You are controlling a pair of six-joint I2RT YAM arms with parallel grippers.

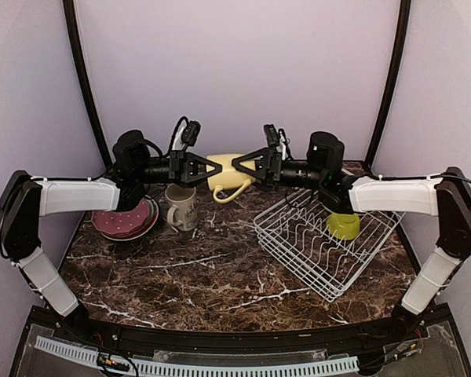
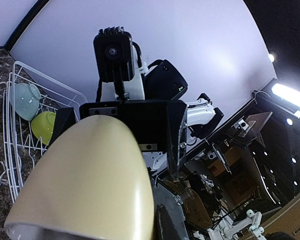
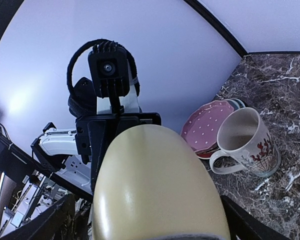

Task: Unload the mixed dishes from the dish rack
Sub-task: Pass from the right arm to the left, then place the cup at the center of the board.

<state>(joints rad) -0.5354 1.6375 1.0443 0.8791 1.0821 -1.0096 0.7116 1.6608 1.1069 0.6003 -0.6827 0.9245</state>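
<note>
pale yellow ceramic mug (image 1: 228,184) held aloft over brown marble tabletop (image 1: 204,267), between both arms | right pincer (image 1: 237,163): fingers straddle the mug, opening | left pincer (image 1: 217,168): against the mug's other end, grip cannot be told | lime-green bowl (image 1: 344,225) sits in white wire dish rack (image 1: 298,251) | cream-grey printed mug (image 1: 181,206) and maroon-pink dotted plate stack (image 1: 125,222) on tabletop, left side
</note>
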